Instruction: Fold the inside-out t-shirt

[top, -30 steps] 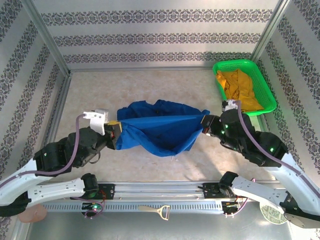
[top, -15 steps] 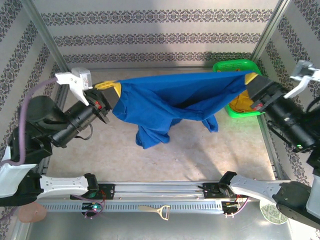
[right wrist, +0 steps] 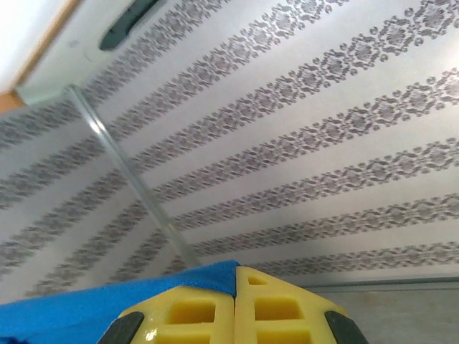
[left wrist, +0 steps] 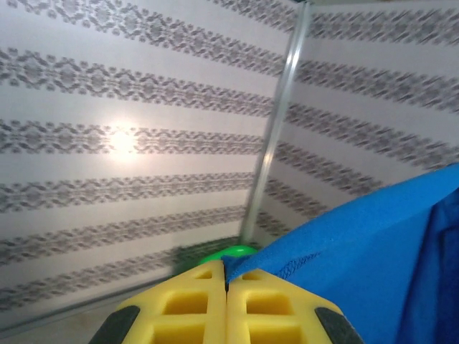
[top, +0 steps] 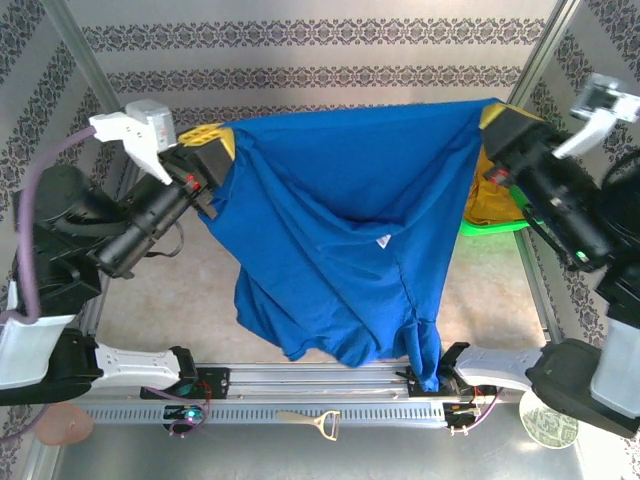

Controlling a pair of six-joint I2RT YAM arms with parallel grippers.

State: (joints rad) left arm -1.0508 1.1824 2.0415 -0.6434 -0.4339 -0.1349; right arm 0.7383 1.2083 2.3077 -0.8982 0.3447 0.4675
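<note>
The royal-blue inside-out t-shirt point(top: 340, 220) hangs stretched high above the table, with a small white tag on it. My left gripper point(top: 222, 135) is shut on its upper left corner, and my right gripper point(top: 488, 112) is shut on its upper right corner. The shirt's top edge runs taut between them; the rest droops to a ragged lower edge near the front rail point(top: 320, 380). In the left wrist view the yellow fingers point(left wrist: 193, 308) pinch blue cloth point(left wrist: 373, 251). In the right wrist view the yellow fingers point(right wrist: 276, 308) clamp a blue corner point(right wrist: 208, 276).
A green basket point(top: 495, 225) holding a mustard-yellow garment point(top: 485, 205) sits at the back right, mostly behind the shirt and right arm. Patterned walls enclose the table. A small tool point(top: 312, 422) lies in front of the rail.
Both arms have lifted and spread the t-shirt from a low, bunched hold between the grippers to a hanging sheet high up. The cloth has unfurled downward toward the front rail.
</note>
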